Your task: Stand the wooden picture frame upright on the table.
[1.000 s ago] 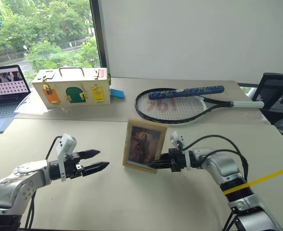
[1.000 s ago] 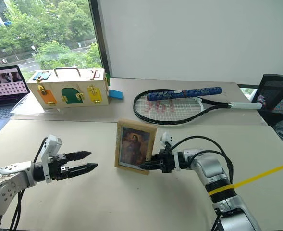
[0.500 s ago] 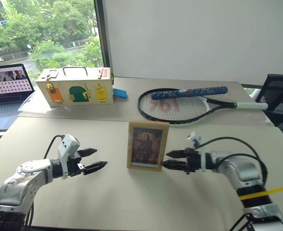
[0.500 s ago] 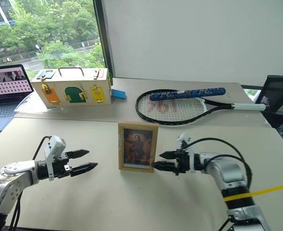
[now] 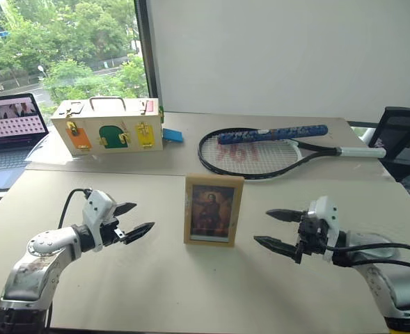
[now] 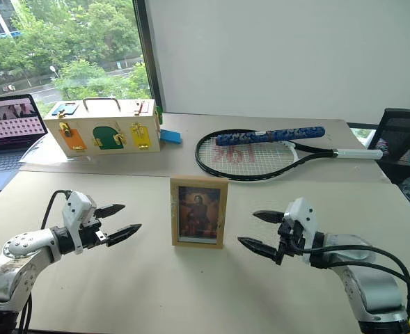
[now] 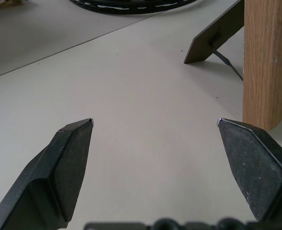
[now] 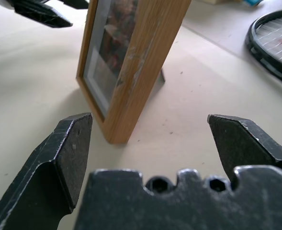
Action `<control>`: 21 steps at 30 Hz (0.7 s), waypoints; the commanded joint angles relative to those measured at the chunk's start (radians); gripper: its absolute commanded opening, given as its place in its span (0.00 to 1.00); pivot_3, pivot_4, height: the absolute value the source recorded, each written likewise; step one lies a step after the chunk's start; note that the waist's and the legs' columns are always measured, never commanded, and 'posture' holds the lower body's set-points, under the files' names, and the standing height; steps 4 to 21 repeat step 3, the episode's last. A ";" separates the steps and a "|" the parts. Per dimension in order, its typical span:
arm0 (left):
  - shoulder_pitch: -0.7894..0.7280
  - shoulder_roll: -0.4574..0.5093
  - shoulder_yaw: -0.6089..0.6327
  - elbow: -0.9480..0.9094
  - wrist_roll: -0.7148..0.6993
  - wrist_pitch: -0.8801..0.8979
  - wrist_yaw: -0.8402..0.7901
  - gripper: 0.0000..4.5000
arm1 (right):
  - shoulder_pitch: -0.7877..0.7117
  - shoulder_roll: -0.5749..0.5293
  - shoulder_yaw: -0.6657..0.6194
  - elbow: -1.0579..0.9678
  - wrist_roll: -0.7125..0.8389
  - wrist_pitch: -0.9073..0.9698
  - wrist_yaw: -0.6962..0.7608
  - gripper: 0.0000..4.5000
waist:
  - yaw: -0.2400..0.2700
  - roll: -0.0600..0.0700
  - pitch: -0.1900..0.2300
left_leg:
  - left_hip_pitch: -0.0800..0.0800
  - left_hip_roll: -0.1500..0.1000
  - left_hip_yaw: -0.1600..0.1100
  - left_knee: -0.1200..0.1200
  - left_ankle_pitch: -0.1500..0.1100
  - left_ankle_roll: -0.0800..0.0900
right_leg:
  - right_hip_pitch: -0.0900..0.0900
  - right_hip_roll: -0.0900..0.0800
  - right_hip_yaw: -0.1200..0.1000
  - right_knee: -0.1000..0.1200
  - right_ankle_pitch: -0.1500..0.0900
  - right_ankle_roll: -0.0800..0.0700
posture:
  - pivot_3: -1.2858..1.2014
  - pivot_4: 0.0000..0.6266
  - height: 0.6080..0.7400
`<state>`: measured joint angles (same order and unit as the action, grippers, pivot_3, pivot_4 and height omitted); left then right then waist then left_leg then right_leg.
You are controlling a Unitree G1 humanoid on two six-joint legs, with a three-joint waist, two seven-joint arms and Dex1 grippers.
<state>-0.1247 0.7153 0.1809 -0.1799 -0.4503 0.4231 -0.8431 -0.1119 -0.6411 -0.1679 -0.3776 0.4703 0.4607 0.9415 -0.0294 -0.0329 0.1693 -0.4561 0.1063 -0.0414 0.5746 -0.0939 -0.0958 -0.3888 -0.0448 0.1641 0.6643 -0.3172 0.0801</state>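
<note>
Rectangular light-wood picture frame (image 5: 214,210) upright on smooth beige table (image 5: 191,292)

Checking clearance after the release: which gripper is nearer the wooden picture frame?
Right, narrowly. The right gripper sits open just off the side of the wooden picture frame; the left gripper is open on the opposite side, slightly farther off. Neither touches it.

The wooden picture frame (image 5: 214,210), gripped and tilted a second ago, has been released and now stands upright, unsupported, at centre frame. The right gripper (image 5: 274,228) has been opened wide and drawn back toward the lower right, just off the frame's edge.
</note>
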 commanded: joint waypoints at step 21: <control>-0.033 0.009 -0.025 -0.004 -0.011 0.020 -0.037 1.00 | 0.026 0.002 -0.013 -0.039 0.009 -0.018 -0.050 0.99 | 0.002 0.000 0.000 | 0.000 0.000 0.000 0.000 0.000 0.000 | 0.000 0.000 0.000 0.000 0.000 -0.001 | 0.52 0.24 0.99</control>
